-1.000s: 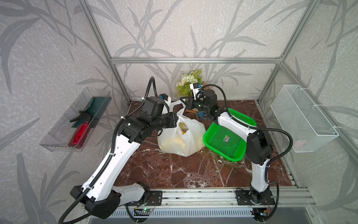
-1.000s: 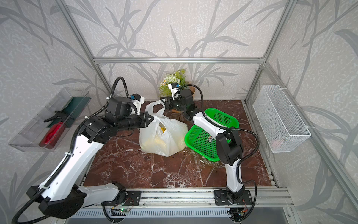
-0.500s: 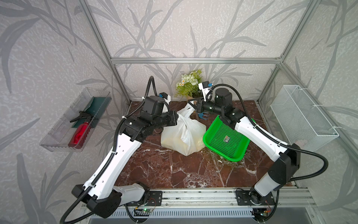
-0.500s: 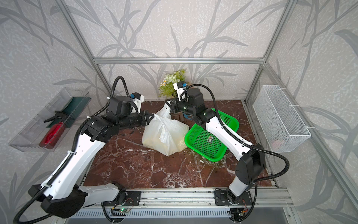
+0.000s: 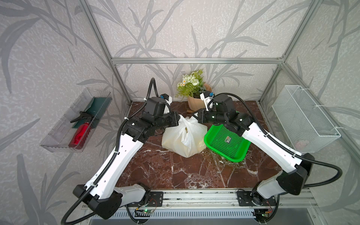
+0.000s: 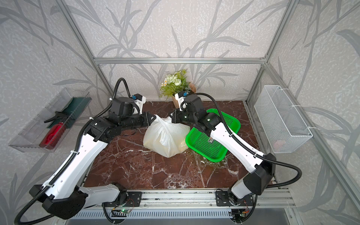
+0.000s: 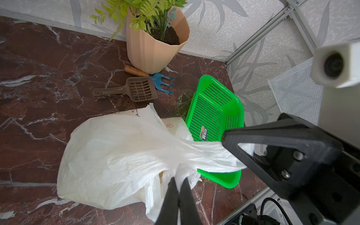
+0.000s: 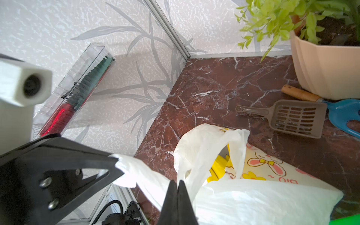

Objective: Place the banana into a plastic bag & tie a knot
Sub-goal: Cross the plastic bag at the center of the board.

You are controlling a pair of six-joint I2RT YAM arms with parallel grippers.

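Note:
The white plastic bag (image 5: 183, 142) (image 6: 165, 139) lies bulging on the marble table, and its pink and yellow prints (image 8: 266, 163) face the back. My left gripper (image 5: 177, 119) (image 7: 178, 180) is shut on one handle strip at the bag's left. From the right, my right gripper (image 5: 195, 116) (image 8: 177, 183) is shut on the other handle loop (image 8: 196, 148). Both strips are stretched taut and meet over the bag's mouth. A patch of yellow (image 8: 217, 169) shows inside the mouth; I cannot tell whether it is the banana. No knot is in view.
A green perforated basket (image 5: 227, 145) touches the bag's right side, under my right forearm. Behind stand a potted plant (image 5: 194, 105), a brown scoop (image 7: 136, 90) and a blue hand rake (image 7: 162, 81). A wire basket (image 5: 303, 120) and a clear tray (image 5: 58, 136) hang on the side walls.
My right arm's elbow has swung out to the right and down, with its gripper staying at the bag's top. The handles are pulled tauter and the bag's mouth has narrowed.

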